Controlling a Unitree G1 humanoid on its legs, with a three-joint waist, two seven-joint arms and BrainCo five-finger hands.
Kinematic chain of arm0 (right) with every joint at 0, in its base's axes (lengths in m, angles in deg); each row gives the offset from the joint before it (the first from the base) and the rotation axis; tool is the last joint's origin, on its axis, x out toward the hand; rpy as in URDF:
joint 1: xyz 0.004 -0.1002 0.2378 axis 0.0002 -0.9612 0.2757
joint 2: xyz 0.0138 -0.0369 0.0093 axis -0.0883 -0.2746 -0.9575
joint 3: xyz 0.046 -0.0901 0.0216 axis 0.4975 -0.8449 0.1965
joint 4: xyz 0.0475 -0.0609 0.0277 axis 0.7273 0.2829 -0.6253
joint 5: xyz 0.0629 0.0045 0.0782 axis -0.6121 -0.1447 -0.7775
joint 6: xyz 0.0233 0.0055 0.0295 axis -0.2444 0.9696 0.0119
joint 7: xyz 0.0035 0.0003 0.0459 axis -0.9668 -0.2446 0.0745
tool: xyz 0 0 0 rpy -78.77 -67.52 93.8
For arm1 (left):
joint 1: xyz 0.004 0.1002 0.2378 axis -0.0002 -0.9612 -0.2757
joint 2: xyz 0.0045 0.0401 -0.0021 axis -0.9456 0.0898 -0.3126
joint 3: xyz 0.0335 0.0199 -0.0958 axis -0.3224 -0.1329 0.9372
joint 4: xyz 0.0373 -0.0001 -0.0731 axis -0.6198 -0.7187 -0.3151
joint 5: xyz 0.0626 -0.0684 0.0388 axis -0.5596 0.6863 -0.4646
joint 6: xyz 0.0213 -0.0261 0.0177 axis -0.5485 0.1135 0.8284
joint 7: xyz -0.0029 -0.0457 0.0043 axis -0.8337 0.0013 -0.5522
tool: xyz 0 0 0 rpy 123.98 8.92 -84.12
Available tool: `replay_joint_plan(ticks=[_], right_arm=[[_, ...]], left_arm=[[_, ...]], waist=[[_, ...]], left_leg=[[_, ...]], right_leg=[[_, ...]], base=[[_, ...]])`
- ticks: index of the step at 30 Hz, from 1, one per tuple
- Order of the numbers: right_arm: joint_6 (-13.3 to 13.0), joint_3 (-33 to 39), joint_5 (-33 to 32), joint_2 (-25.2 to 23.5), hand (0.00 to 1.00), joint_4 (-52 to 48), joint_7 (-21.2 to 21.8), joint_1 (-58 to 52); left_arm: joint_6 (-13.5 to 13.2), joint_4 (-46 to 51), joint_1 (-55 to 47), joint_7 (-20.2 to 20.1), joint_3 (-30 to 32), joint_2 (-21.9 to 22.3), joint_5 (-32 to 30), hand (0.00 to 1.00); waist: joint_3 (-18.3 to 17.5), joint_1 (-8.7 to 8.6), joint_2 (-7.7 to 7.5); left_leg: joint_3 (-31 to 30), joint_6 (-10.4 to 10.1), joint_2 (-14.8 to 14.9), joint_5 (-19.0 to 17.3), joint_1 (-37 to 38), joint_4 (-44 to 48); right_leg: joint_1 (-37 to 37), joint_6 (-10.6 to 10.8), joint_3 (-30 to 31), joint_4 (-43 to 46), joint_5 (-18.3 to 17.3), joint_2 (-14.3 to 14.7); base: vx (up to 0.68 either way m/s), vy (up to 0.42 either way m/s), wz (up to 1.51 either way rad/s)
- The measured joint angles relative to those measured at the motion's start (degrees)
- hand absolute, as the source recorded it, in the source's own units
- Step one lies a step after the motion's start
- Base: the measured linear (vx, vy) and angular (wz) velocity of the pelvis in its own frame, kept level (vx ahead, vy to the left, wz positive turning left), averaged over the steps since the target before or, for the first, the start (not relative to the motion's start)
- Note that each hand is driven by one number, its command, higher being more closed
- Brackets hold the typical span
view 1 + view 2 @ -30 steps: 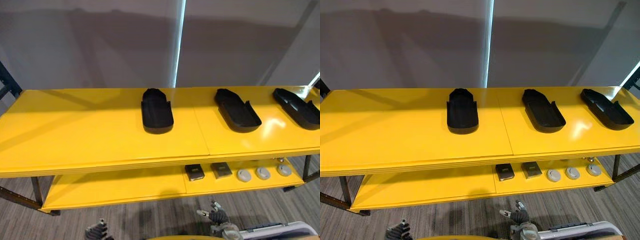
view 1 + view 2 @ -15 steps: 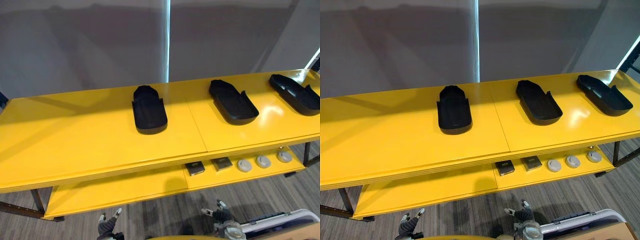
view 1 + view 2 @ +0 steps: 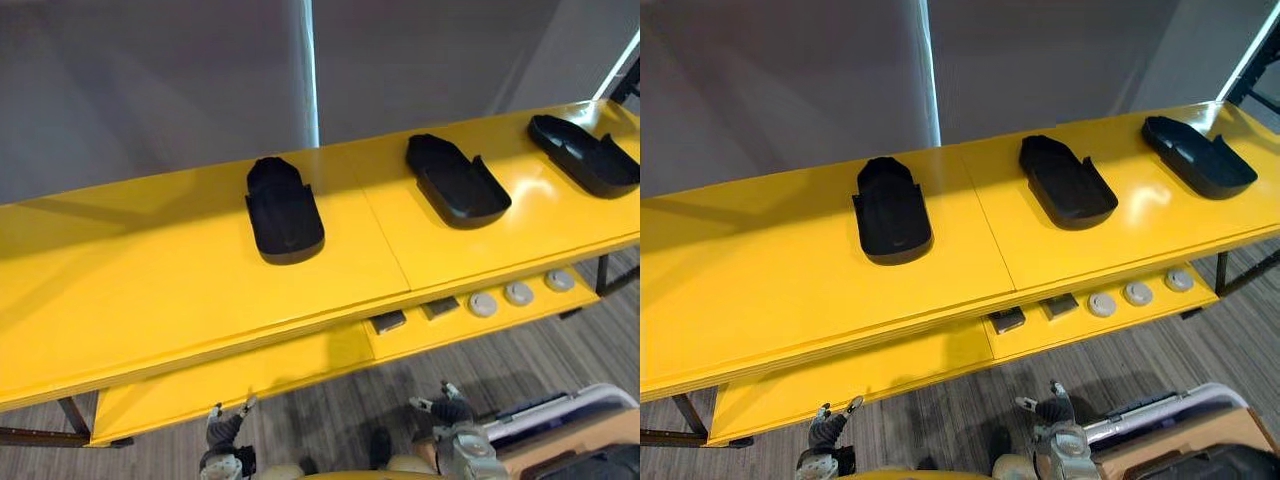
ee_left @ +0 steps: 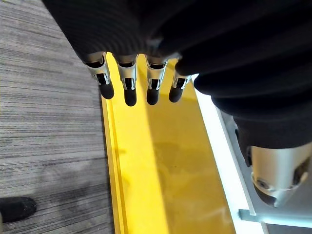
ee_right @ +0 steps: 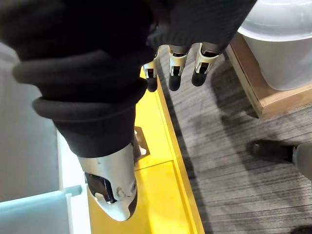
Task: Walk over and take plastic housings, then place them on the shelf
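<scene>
Three black plastic housings lie open side up on the yellow shelf top [image 3: 150, 290]: one in the middle [image 3: 285, 208], one to its right [image 3: 457, 180], one at the far right [image 3: 585, 155]. My left hand [image 3: 225, 435] hangs low in front of the shelf, fingers [image 4: 126, 85] straight and holding nothing. My right hand [image 3: 445, 412] hangs low too, fingers [image 5: 173, 68] relaxed and empty. Both hands are well below and short of the housings.
The lower yellow shelf [image 3: 250, 380] carries two small dark boxes [image 3: 390, 321] and three round grey discs [image 3: 518, 293] at its right end. A white bin [image 3: 560, 415] on a wooden base stands on the grey floor at lower right.
The whole picture has shifted and tilted, so the camera has moved. The housings lie where they were. My left hand shows a little higher, with its fingers spread.
</scene>
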Motion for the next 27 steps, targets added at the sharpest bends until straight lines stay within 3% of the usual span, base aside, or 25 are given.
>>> replay_joint_plan(ticks=[2,3,4,5,6,8,10,11,13,15,18,21,23,25,26,27], right_arm=[[0.3,-1.4,1.0,-0.1,0.00,-0.6,-0.1,2.0],[0.4,-2.0,1.0,-0.1,0.00,-1.5,-0.1,2.0],[0.4,-2.9,1.5,0.3,0.00,-2.0,-0.2,2.6],[0.5,-3.4,2.1,0.5,0.00,-1.9,-0.1,2.5],[0.5,-3.4,2.2,0.3,0.00,-1.9,0.0,2.0],[0.3,-4.1,3.1,-0.7,0.00,-2.0,0.0,-0.7],[0.3,-5.5,3.2,-0.8,0.00,-1.9,0.1,-1.6],[0.2,-6.2,3.3,-0.9,0.00,-1.7,0.1,-1.3],[0.1,-6.4,3.3,-0.5,0.00,-1.2,0.1,0.2],[0.1,-6.2,3.3,0.1,0.00,-1.0,0.1,0.1],[0.1,-4.7,3.3,0.2,0.00,-0.5,0.1,-2.3],[0.4,-4.3,3.2,0.4,0.00,1.0,-0.1,-2.3],[0.5,-3.2,3.2,0.3,0.00,0.9,0.0,-2.1],[0.5,-3.0,3.2,-0.4,0.00,0.9,0.0,-1.8],[0.5,-3.0,3.1,-0.7,0.00,0.9,-0.1,-1.3],[0.4,-2.8,3.0,-0.8,0.00,0.9,-0.1,-1.3]], left_arm=[[0.0,1.1,0.8,0.2,0.3,-0.3,0.0,0.00],[0.0,1.4,1.2,0.2,0.3,-0.4,0.0,0.00],[0.0,1.7,2.3,0.2,0.4,-0.2,0.0,0.00],[0.0,1.9,2.9,0.2,0.3,-0.1,0.0,0.00],[0.0,2.1,2.9,0.2,0.4,-0.1,0.0,0.00],[0.0,2.2,2.8,0.2,0.3,-0.5,-0.1,0.00],[0.1,2.2,2.9,0.1,0.4,-0.7,-0.1,0.00],[0.1,2.1,3.1,0.2,0.4,-1.4,0.0,0.00],[0.1,1.2,3.9,0.1,0.3,-1.4,-0.1,0.00],[0.2,-0.5,4.1,0.1,-0.6,-0.4,0.0,0.00],[0.2,-2.2,3.8,-0.1,-2.1,0.5,-0.4,0.00],[0.5,-3.7,3.6,-0.1,-2.2,0.5,-0.7,0.00],[0.6,-3.6,3.1,-0.1,-2.1,0.5,-0.8,0.00],[1.2,-3.6,2.4,0.0,-1.8,0.6,-1.3,0.00],[1.4,-3.6,2.6,0.0,-1.6,-0.2,-1.3,0.00],[1.4,-3.6,2.9,0.0,-1.6,-0.6,-1.3,0.00]], waist=[[1.7,0.60,-1.57],[1.9,0.65,-1.55],[2.6,0.68,-0.82],[3.2,0.75,0.06],[3.3,0.73,0.32],[3.0,0.87,-0.23],[2.4,1.37,-1.61],[2.0,1.64,-2.89],[2.2,1.84,-3.21],[2.2,1.05,-2.73],[0.7,1.14,-3.48],[0.4,0.68,-3.16],[0.3,0.30,-2.59],[-0.2,0.67,-1.04],[-0.6,0.76,-1.08],[-0.7,0.72,-1.09]], left_leg=[[6.2,1.4,-0.5,-0.9,-3.2,2.5],[7.9,2.6,0.0,-1.0,-4.6,3.4],[10.4,3.7,1.2,-1.3,-6.5,4.5],[11.9,4.0,2.2,-1.1,-6.2,4.4],[12.6,4.0,2.6,-1.1,-5.7,4.4],[14.4,4.0,3.2,-1.1,-3.8,4.6],[16.0,3.8,3.1,-0.9,-4.0,5.7],[16.2,3.2,3.0,-0.6,-5.3,6.9],[14.4,2.2,2.9,0.0,-6.4,7.1],[13.2,1.1,3.7,0.8,-5.6,6.9],[15.6,-0.5,4.6,1.8,-2.2,3.8],[19.2,-0.9,5.8,2.2,-1.0,2.5],[24.4,-0.6,7.5,2.5,-0.3,1.8],[30.8,-0.8,9.1,2.6,0.6,1.0],[32.8,-1.4,9.6,3.0,1.0,1.0],[33.0,-1.6,9.8,3.1,1.0,1.0]], right_leg=[[-3.7,1.5,5.3,-1.6,4.1,0.3],[-4.2,2.9,5.8,-2.9,5.2,0.0],[-7.3,2.1,1.3,3.1,1.5,-0.4],[-9.4,-0.4,-4.1,16.0,-5.8,-1.0],[-9.2,-1.0,-5.5,21.0,-9.1,-1.5],[-3.7,0.2,-8.0,31.5,-17.1,-2.6],[1.2,0.5,-10.1,29.4,-19.4,-4.3],[3.2,0.6,-9.8,22.7,-20.2,-3.9],[4.9,-1.1,-8.9,15.5,-20.0,-2.5],[6.0,-1.9,-7.6,13.8,-18.3,-1.1],[6.5,-2.6,-3.2,11.8,-16.3,0.8],[6.2,-2.8,1.3,8.8,-13.4,2.4],[5.2,-3.4,-5.4,8.2,-14.3,0.0],[5.0,-3.5,-23.3,9.2,-14.2,-5.4],[6.0,-3.6,-33.5,9.0,-13.1,-7.5],[6.2,-3.2,-35.1,8.4,-11.6,-7.7]], base=[[-0.17,0.088,-1.30],[-0.20,0.078,-1.05],[-0.17,0.068,-0.81],[-0.15,0.067,-0.76],[-0.10,0.053,-0.69],[-0.07,0.006,-0.41],[-0.09,-0.095,-0.51],[-0.09,-0.112,-0.76],[-0.14,-0.169,-0.79],[-0.13,-0.117,-0.55],[-0.10,-0.060,-0.66],[-0.08,-0.016,-0.93],[-0.11,0.025,-1.20],[-0.09,0.025,-1.54],[-0.03,-0.052,-1.29],[-0.01,-0.078,-0.97]])
